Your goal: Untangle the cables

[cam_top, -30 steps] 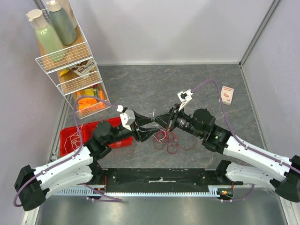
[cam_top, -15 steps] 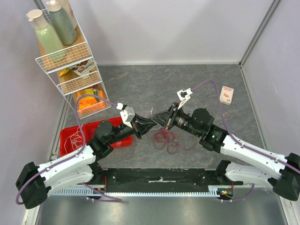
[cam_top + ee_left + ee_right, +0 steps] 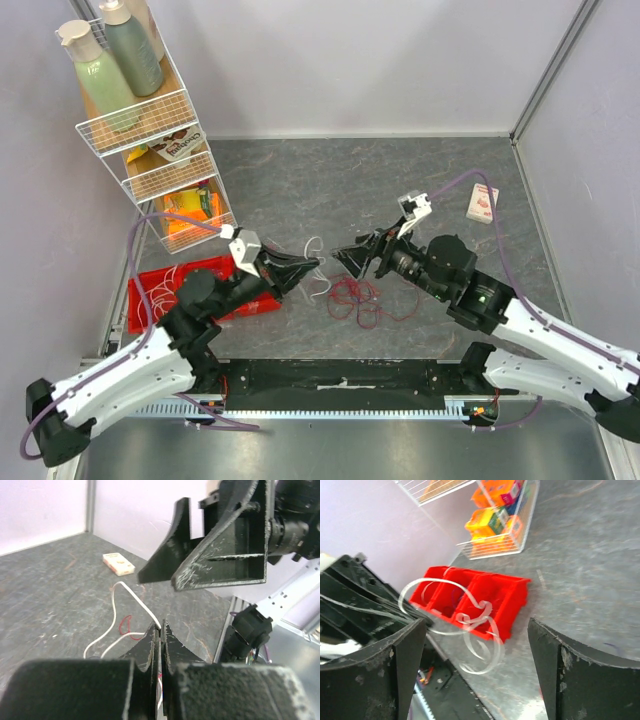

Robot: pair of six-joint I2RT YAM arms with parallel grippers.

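The separating step is judged to be in hand: the white cable [image 3: 131, 594] is pinched in the fully closed left gripper [image 3: 312, 264], just left of centre in the top view. The right gripper [image 3: 352, 258] is spread wide with nothing held. The red cables [image 3: 358, 297] are heaped on the table [image 3: 400, 180] just below both claws. Next, the white strand should be drawn leftwards, clear of the heap. Room is limited at lower left by the red bin [image 3: 165, 272] and at upper left by the wire rack [image 3: 150, 125]; open surface is left towards upper centre

Grey table [image 3: 400, 180]: red cables [image 3: 355, 298], red bin [image 3: 262, 302], rack [image 3: 150, 130], small box [image 3: 483, 202].
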